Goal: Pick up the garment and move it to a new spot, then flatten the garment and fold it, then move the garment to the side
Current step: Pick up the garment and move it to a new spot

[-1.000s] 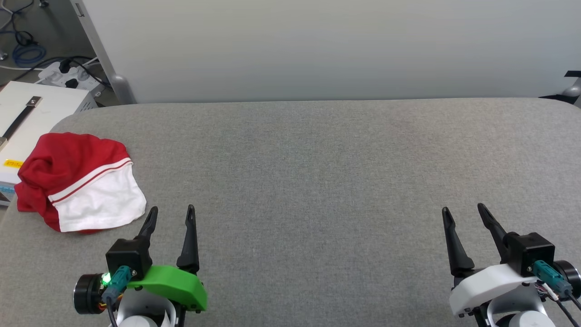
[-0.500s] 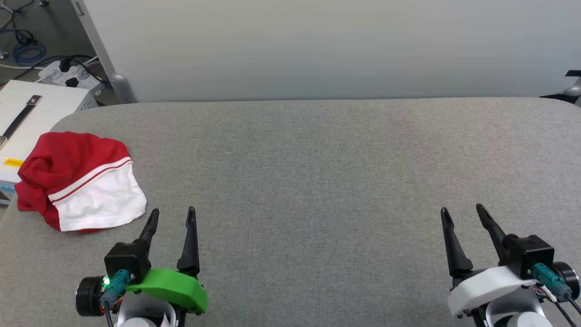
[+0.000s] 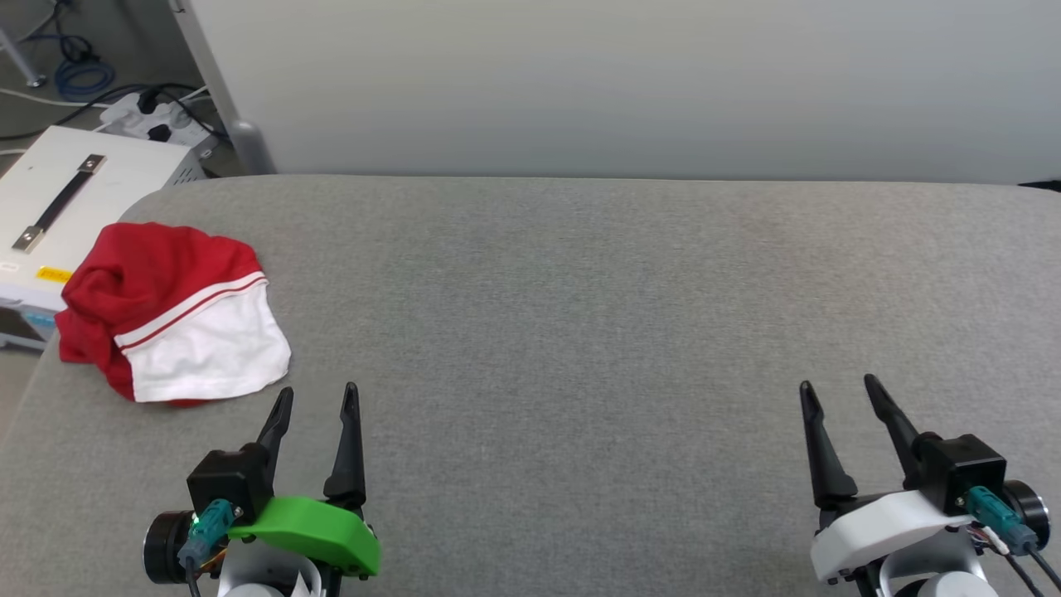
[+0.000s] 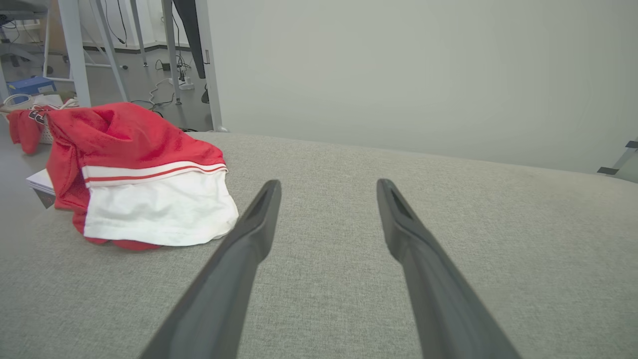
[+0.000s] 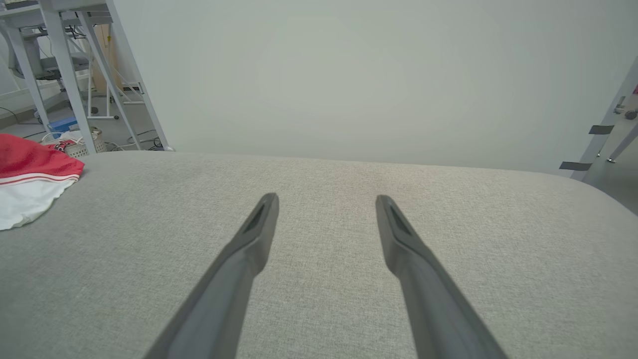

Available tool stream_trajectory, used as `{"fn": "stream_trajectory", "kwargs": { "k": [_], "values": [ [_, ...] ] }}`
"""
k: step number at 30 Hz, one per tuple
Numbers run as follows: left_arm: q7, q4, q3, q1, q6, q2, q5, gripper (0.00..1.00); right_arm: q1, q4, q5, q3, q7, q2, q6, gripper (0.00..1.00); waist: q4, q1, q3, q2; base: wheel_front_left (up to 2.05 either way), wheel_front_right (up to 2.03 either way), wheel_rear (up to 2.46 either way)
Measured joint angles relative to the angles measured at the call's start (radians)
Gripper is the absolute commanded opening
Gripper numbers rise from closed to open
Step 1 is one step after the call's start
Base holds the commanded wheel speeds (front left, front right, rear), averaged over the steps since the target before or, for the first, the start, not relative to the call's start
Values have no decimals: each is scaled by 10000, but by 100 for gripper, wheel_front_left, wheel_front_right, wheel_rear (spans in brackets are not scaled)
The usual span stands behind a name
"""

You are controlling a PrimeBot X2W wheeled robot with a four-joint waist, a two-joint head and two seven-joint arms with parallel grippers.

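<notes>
The garment point(image 3: 170, 311) lies crumpled at the left end of the grey table point(image 3: 580, 290), red cloth bunched up with a white sleeve and striped trim on top. In the left wrist view the garment point(image 4: 139, 179) sits ahead and to the left of my fingers; its numerals are hidden. My left gripper point(image 3: 317, 396) is open over bare table, just right of and nearer than the shirt, not touching it. Far to the right my right gripper point(image 3: 837, 390) is open too, with nothing between its fingers. The garment point(image 5: 30, 179) appears at the left edge of the right wrist view.
A white case point(image 3: 58, 215) with a black handle stands off the table's left edge, beside a power strip point(image 3: 157, 124) and cables on the floor. A pale wall panel point(image 3: 622, 83) runs behind the table. Metal frame legs point(image 4: 75, 50) stand beyond the left end.
The whole head view has shifted, so the camera turned a little to the left. Both grippers sit slightly lower in the picture; the garment has not moved on the table.
</notes>
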Motion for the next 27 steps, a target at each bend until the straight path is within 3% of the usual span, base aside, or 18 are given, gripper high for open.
{"fn": "stream_trajectory", "kwargs": {
  "k": [8, 27],
  "values": [
    [-155, 247, -6, -12, -35, 0, -111, 100, -3, 194, 82, 299, -148, 6, 0, 100, 724, 0, 72, 0, 0, 0, 0],
    [-564, 644, 33, -19, -142, -2, -673, 100, -206, 750, 443, 767, -552, 12, 0, 100, 3243, -1, 193, 0, 0, 0, 0]
  ]
}}
